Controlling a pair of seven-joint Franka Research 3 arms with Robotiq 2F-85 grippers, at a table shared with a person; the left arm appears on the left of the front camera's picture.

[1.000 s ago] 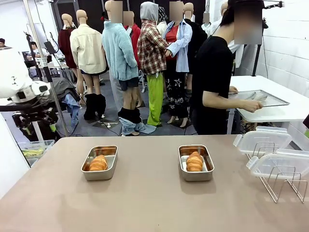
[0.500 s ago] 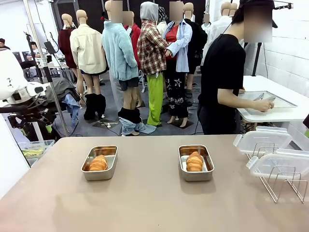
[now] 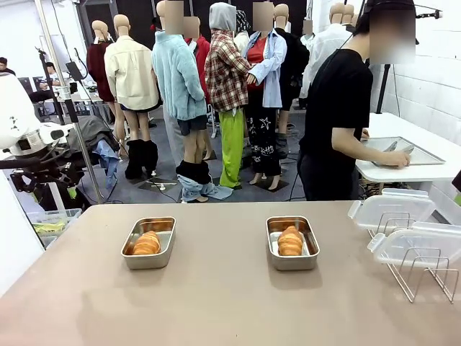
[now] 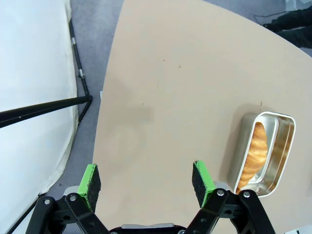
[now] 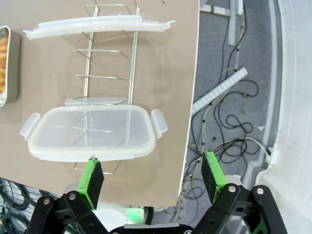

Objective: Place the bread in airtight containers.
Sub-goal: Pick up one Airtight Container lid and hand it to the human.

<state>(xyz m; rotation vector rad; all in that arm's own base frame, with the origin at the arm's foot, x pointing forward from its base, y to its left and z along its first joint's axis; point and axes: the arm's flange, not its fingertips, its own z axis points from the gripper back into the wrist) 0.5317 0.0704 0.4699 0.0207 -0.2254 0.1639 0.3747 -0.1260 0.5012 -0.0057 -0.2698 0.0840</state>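
Two steel airtight containers stand open on the tan table, one on the left (image 3: 148, 244) and one on the right (image 3: 292, 243). Each holds one golden bread roll, at left (image 3: 147, 243) and at right (image 3: 290, 241). Their clear lids (image 3: 392, 210) (image 3: 419, 244) rest on a wire rack at the table's right end. My left gripper (image 4: 146, 179) hangs open above the table's left edge, with the left container (image 4: 287, 146) and its bread (image 4: 257, 148) off to one side. My right gripper (image 5: 152, 175) is open over the table edge, just below a lid (image 5: 92, 131).
The wire rack (image 5: 109, 63) carries a second lid (image 5: 97, 24) standing on edge. Across the table a person in black faces a side table, hands on a flat metal tray (image 3: 403, 150). My left arm (image 3: 25, 133) stays beyond the table's left edge.
The person has stepped a little to the right along the side table. Both grippers stay open, and the containers, bread and lids have not moved.
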